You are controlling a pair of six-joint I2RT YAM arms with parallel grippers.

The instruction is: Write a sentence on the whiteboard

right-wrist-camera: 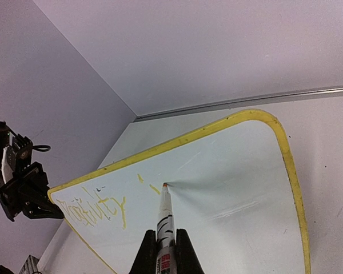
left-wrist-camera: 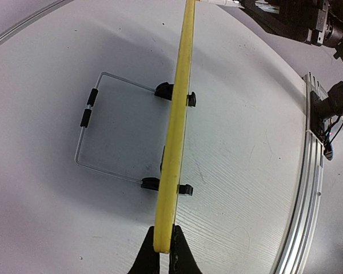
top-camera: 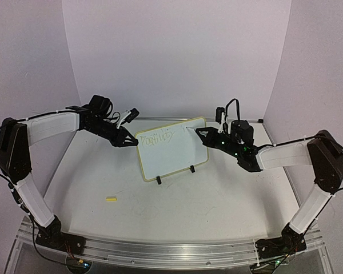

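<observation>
Left fingers (left-wrist-camera: 146,256) are clamped on the yellow rim of the whiteboard (top-camera: 174,153), at its left edge. From the left wrist the board shows edge-on, its face hidden. It stands mid-surface (top-camera: 217,211), propped on a wire stand (left-wrist-camera: 83,134), long axis left to right, right end farther back, face toward the arms. The right fingers (right-wrist-camera: 184,254) are clamped on a marker (right-wrist-camera: 164,217), hiding its lower barrel; its tip touches the board face. The sentence (right-wrist-camera: 97,208), upper left, begins 'Positivity'.
</observation>
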